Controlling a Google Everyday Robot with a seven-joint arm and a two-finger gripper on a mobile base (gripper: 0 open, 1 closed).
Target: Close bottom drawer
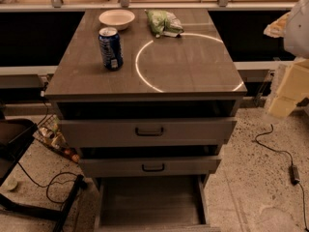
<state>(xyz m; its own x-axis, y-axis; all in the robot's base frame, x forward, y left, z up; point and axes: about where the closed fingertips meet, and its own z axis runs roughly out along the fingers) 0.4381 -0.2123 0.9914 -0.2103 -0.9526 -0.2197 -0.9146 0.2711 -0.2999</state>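
Observation:
The bottom drawer [149,204] of the grey wood-grain cabinet [145,62] is pulled far out toward me. Its long shallow grey tray looks empty. Its front panel lies at the frame's bottom edge and its handle is out of view. Above it, the middle drawer [152,166] and the top drawer [148,131] each stand slightly out and show dark bar handles. My gripper [282,100] shows as pale cream blocks at the right edge, level with the cabinet top. It is to the right of the cabinet, well above the bottom drawer and touching nothing.
On the cabinet top stand a blue soda can [110,48], a white bowl [117,18] and a green snack bag [164,22]. A black chair base [29,197] and cables are on the floor at left. A cable with an adapter [293,172] lies at right.

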